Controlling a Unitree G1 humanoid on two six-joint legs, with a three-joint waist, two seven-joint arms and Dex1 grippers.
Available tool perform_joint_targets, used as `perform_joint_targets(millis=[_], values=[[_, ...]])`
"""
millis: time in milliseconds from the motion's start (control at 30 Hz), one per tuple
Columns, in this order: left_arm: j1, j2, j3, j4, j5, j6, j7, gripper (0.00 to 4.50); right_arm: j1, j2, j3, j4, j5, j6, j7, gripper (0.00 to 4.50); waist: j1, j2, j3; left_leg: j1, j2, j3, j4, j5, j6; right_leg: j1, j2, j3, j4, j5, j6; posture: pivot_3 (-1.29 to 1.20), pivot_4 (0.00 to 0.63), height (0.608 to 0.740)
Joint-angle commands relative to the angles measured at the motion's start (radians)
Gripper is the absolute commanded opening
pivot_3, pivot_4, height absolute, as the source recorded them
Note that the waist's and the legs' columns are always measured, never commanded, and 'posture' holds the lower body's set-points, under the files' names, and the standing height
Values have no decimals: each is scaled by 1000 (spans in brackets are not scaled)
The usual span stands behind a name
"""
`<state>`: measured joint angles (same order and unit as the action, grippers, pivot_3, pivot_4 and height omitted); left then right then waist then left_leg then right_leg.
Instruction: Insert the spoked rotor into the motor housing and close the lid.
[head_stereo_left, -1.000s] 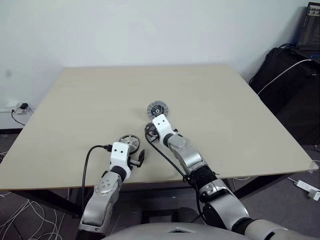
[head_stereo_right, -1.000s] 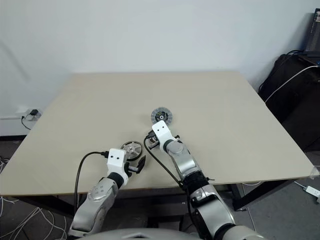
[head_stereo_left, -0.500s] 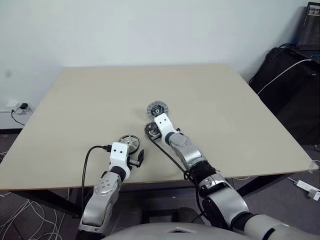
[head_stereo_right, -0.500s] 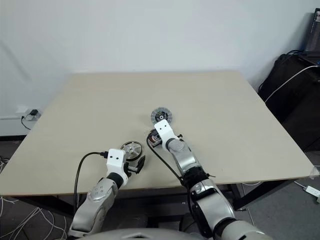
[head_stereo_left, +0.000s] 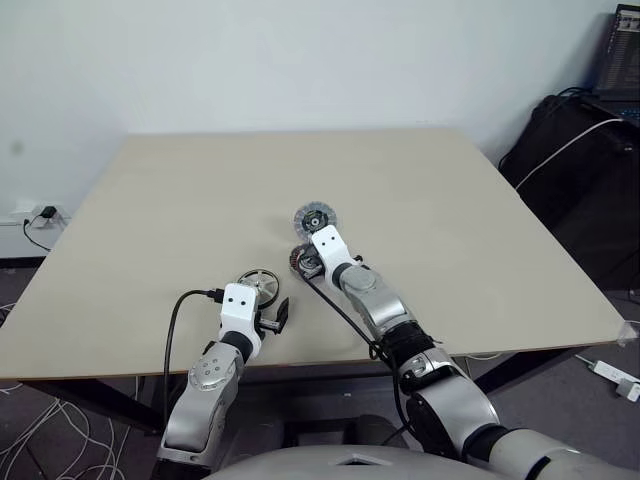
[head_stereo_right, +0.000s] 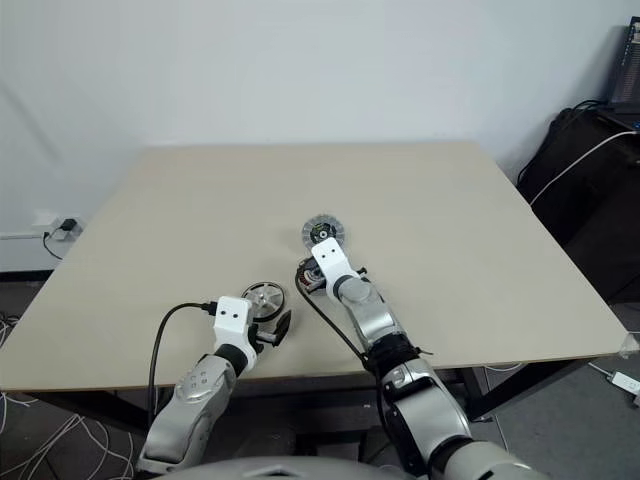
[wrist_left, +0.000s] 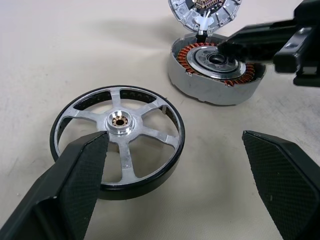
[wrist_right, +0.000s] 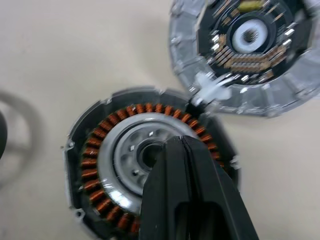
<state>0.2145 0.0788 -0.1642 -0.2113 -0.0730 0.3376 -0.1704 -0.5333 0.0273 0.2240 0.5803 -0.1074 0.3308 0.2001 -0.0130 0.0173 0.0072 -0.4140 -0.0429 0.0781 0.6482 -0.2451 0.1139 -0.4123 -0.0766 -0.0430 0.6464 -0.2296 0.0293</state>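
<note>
Beige table (head_stereo_left: 420, 200) carrying three motor parts near its front-middle. The spoked rotor (wrist_left: 118, 140) is lying flat on the tabletop, dark outer band, silver spokes running to a brass-coloured hub, open gaps between them. In the left wrist view it is sitting just ahead of the left gripper (wrist_left: 175, 185), whose two black fingers (wrist_left: 75, 185) are standing wide apart and gripping nothing; one finger is overlapping the rotor's near rim in that view, contact not clear. In the head view the rotor (head_stereo_left: 259, 283) is showing just beyond the left gripper (head_stereo_left: 270, 318), close to the table's front edge. The motor housing (wrist_right: 150, 160) is sitting open on the table to the right of the rotor and apart from it, ring of copper-brown windings around a pale metal centre with a dark bore. The lid (wrist_right: 247, 52) is lying just beyond the housing, inner face up with small electronic parts and a pale centre showing, rim ribbed; a small white piece is sitting where the two rims are meeting. The right gripper (wrist_right: 182, 150) is pressed shut, fingers together with nothing between them, its tip hanging over the housing's centre right by the bore; whether it is touching the metal cannot be told. In the head view the right gripper (head_stereo_right: 315, 272) is covering most of the housing, with the lid (head_stereo_right: 323, 231) just past it.
</note>
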Motion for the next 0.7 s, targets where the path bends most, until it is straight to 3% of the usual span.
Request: perform_joint_targets(millis=[33,233,567,700], values=[[-18,-8,2,-31,-5,-20,-3,4500,-21,16,-7,-94,19,-29,22,31,0,0,0,0,0,0,0,0,0,0,0,0,0,0,0,0,0,740],[-17,-9,2,-31,-5,-20,-2,4500,-39,33,-1,-77,13,-32,28,31,1,0,0,0,0,0,-1,-1,1,0,0,0,0,0,0,0,0,740],[0,-11,6,-44,-4,-22,7,4500,-59,-10,-24,171,-11,-25,-17,31,0,1,-1,0,0,0,0,2,-3,0,0,0,0,-1,-1,0,0,740],[2,-12,7,-44,-5,-22,7,4500,-40,-24,-29,136,-6,-24,-12,31,2,0,-2,1,0,0,-1,-1,1,2,-1,-1,0,-1,-1,0,0,740]])
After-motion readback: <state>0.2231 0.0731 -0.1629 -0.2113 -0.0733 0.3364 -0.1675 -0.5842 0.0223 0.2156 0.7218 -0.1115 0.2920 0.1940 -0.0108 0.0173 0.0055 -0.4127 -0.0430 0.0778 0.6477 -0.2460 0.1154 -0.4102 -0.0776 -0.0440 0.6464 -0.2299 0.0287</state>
